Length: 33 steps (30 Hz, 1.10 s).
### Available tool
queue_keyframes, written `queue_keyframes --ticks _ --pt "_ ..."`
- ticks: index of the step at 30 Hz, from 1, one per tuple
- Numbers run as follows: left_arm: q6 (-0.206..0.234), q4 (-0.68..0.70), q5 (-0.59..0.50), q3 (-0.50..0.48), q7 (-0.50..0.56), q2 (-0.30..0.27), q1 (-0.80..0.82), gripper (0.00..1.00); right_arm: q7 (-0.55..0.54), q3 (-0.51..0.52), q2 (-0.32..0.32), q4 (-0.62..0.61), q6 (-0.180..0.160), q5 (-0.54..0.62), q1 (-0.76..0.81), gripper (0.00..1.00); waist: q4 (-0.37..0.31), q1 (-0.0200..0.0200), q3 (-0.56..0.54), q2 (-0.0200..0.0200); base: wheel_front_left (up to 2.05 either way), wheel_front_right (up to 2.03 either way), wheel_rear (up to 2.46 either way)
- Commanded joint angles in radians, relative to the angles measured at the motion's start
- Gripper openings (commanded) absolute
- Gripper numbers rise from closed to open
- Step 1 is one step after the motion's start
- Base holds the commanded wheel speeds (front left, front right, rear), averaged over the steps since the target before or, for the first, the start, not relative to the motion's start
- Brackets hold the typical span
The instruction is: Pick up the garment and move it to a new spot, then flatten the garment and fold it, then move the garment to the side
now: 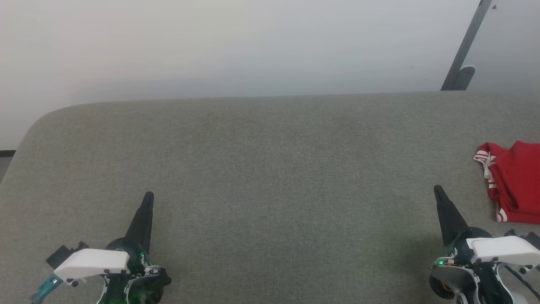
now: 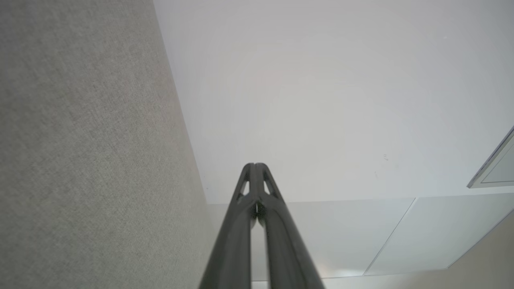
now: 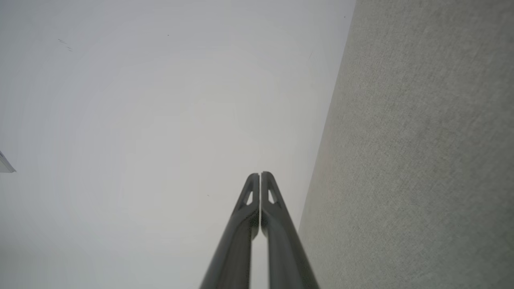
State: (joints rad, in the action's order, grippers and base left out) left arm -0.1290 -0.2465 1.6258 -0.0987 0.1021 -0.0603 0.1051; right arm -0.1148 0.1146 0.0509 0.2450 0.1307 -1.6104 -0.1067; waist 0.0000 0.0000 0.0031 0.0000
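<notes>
Both claws clenched empty; garment lay off to the right claw's outer side.
Head view: left claw and right claw were shut over the grey surface, with the garment folded near the right claw but apart from it. Wrist views: each claw's fingers met on nothing. To lift well, the right claw should probably open first and pinch the trim edge. No print was readable.

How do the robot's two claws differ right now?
The left gripper leans toward the right; the right gripper leans toward the left. The right gripper stands near the red garment, not touching it; the left gripper is far from it. Both are shut, dark and holding nothing.
</notes>
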Motion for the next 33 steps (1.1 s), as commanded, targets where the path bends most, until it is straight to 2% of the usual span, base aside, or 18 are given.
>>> queue_keyframes --ticks 1,33 --pt "-0.003 0.000 -0.003 -0.003 0.004 0.000 0.008 0.00 -0.002 0.001 -0.004 0.002 0.000 -0.004 -0.006 0.00 0.000 0.0000 0.000 0.0000 0.00 0.00 0.00" --pt "-0.003 0.000 -0.007 -0.009 0.010 0.004 0.009 0.00 -0.002 0.000 -0.004 0.002 0.000 -0.004 -0.006 0.00 0.000 0.0000 0.000 0.0000 0.00 0.00 0.00"
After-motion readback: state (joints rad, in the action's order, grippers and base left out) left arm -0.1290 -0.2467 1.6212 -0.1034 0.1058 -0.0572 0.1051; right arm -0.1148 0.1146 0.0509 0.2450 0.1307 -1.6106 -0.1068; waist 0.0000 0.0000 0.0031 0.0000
